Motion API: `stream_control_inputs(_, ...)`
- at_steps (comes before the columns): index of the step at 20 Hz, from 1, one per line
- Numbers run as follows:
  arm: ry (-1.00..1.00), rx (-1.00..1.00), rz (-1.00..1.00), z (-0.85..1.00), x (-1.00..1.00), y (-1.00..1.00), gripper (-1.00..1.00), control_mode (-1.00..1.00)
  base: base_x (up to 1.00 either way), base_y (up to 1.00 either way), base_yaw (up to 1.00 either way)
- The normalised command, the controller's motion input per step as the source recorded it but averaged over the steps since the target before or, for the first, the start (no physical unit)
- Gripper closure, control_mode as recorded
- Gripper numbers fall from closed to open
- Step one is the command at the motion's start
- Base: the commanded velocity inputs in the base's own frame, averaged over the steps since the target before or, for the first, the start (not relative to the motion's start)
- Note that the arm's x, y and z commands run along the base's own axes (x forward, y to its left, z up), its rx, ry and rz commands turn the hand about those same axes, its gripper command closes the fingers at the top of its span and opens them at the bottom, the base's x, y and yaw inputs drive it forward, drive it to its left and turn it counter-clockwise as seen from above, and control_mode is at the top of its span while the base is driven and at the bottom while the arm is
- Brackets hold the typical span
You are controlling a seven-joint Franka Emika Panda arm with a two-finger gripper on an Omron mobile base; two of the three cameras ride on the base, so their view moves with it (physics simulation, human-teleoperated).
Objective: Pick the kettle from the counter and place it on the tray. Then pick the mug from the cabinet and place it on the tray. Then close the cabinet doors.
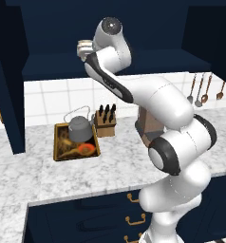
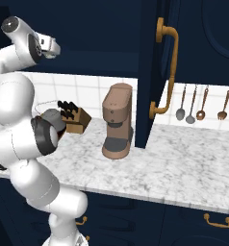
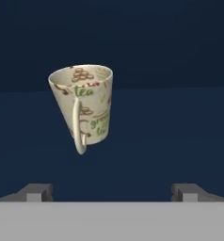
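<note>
The mug (image 3: 83, 106) stands ahead of the gripper (image 3: 112, 190) — left of centre, handle facing it; jaws wide apart, empty.

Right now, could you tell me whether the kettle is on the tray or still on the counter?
On the tray: the kettle sits inside the tray rim at its far end, above the orange spot.

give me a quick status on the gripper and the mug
Gripper open, empty, up at the cabinet. Mug ahead on the shelf, left of centre, handle facing the hand, not yet gripped. Kettle already on tray. Nothing between fingers and mug.
</note>
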Motion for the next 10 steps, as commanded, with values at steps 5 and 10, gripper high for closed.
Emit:
stream_control_inputs(5, 0.01, -0.07, 0.0, -0.11, 0.03, 0.05, -1.0, -1.0, 0.0, 0.0, 0.0)
stream_control_inputs(10, 0.0, -0.04, 0.0, -0.25, 0.24, 0.08, -1.0, -1.0, 0.0, 0.0, 0.0)
